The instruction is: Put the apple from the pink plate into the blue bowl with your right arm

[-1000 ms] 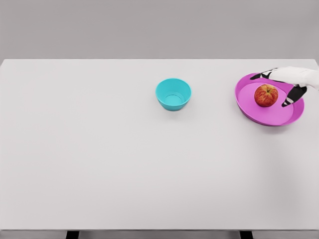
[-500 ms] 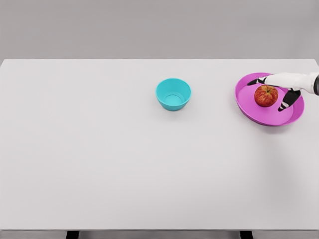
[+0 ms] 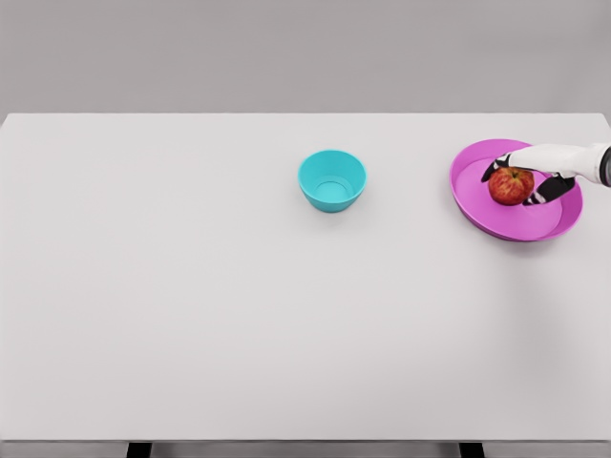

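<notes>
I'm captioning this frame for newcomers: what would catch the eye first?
The red apple on the pink plate at the table's far right, with the right hand closing its fingers around it. Next, the empty blue bowl standing alone near the middle of the white table.

A white table point(image 3: 239, 315) fills the view. At its far right sits the pink plate point(image 3: 477, 205), with the apple point(image 3: 511, 187) on it. The right hand point(image 3: 535, 167) reaches in from the right edge, its dark-tipped fingers point(image 3: 552, 191) curled around the apple. The blue bowl point(image 3: 331, 180) stands well apart to the left, near the table's middle.
</notes>
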